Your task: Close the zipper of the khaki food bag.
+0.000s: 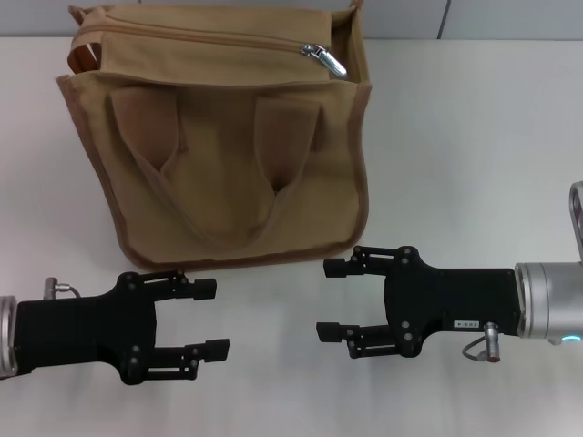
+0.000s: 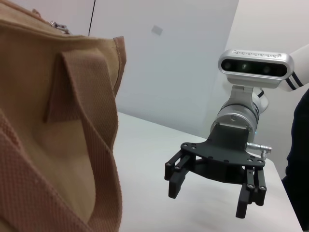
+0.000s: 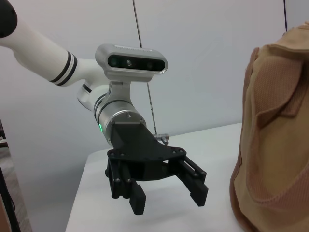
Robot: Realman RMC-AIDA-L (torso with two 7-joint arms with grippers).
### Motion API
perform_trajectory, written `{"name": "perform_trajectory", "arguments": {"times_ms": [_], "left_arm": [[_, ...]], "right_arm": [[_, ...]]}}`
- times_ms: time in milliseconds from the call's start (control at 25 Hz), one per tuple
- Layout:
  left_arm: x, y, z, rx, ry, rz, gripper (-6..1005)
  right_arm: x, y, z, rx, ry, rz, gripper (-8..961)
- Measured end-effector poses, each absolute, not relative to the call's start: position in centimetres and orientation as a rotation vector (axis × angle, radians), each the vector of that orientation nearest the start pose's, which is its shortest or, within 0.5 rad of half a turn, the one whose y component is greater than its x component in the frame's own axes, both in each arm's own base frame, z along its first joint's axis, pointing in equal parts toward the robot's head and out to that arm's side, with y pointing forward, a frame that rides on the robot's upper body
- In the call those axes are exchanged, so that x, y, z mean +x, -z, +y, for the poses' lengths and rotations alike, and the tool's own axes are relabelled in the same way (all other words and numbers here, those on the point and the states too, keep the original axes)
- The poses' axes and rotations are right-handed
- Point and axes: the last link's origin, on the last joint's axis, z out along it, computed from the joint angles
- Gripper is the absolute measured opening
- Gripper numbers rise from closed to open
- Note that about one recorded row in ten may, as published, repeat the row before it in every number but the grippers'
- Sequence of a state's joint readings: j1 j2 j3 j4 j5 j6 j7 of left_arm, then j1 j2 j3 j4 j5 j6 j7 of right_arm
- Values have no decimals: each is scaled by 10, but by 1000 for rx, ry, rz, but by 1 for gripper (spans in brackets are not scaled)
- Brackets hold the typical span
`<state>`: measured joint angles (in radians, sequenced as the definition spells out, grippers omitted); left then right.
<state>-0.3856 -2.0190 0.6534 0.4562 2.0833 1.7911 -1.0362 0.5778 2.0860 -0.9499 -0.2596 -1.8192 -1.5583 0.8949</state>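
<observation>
The khaki food bag stands upright at the back of the white table, one handle hanging down its front. The zipper track runs along the bag's top. Its silver slider and pull tab sit near the right end. My left gripper is open and empty, low over the table in front of the bag's left half. My right gripper is open and empty in front of the bag's right corner, facing the left one. Neither touches the bag. The left wrist view shows the bag, the slider and the right gripper. The right wrist view shows the bag and the left gripper.
The white table extends to the right of the bag and between the two grippers. A pale wall rises behind the table. Nothing else stands on the table.
</observation>
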Motion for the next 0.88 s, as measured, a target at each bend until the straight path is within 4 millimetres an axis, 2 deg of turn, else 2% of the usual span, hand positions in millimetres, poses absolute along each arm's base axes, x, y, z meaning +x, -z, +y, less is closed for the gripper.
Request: {"name": "perform_trajectory", "arguments": {"times_ms": [880], "left_arm": [[-307, 11, 242, -2896, 813, -498, 772]], "right_arm": [[245, 79, 279, -2947, -879, 267, 770]]}}
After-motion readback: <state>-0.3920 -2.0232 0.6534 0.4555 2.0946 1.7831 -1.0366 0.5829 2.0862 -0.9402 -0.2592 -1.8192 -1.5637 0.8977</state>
